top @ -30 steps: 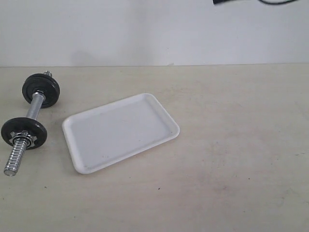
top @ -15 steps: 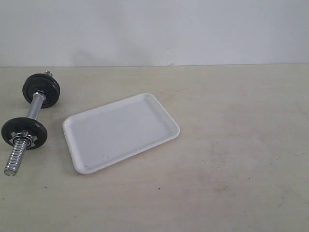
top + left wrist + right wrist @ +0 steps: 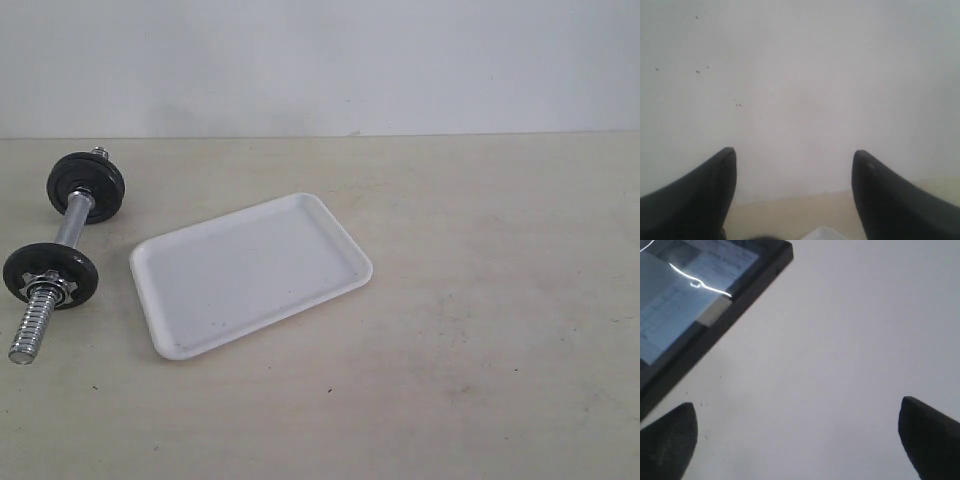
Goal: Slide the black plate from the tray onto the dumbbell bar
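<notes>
Two empty hands, wall (image 3: 815, 75) ahead: left hand (image 3: 794, 151) agape, right hand (image 3: 797, 402) wider.

A: What lies under it all?
B: A beige table (image 3: 480, 350), faintly smudged, reaching the far white wall (image 3: 320, 60).
A: Anything else?
B: A black-framed glossy panel (image 3: 690, 305) catching glare, in the right wrist view.

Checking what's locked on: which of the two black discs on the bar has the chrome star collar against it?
The near disc, beside the long bare thread; the far disc shows none.
</notes>
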